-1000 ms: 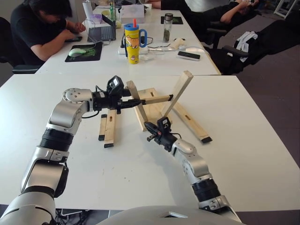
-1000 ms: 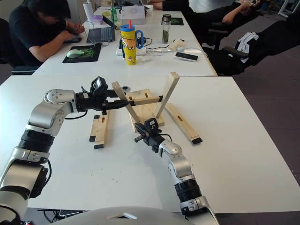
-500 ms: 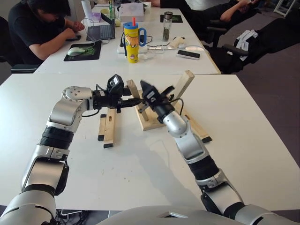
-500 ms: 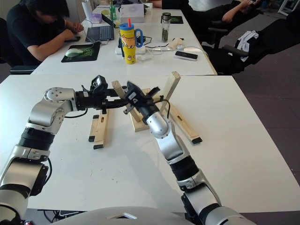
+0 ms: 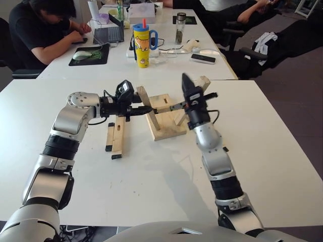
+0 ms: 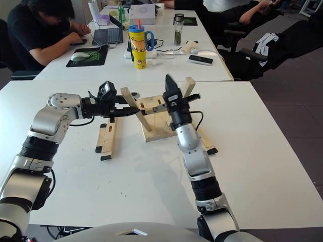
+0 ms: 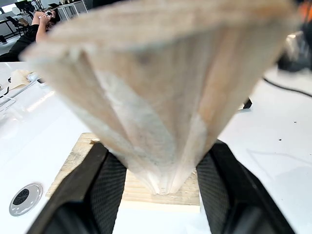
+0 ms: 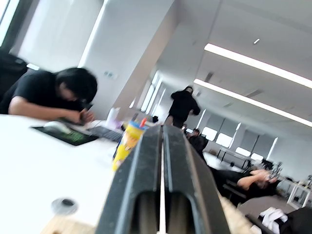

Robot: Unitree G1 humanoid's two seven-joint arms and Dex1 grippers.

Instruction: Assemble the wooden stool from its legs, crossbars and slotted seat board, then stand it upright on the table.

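the right claw (image 5: 184, 79) has swung up off the table, fingers pressed together and empty (no part fetched, so the build stalls). seat board (image 5: 169, 132) below it. left claw (image 5: 137, 109) pinches a leg (image 5: 143, 96).

The far table (image 5: 166, 69) holds a yellow cup (image 5: 143, 46), a laptop (image 5: 108, 34), a jar (image 5: 179, 34) and a phone (image 5: 203, 59).

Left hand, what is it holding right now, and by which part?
The left hand grips the slanted wooden leg rising from the seat board, about midway along it.
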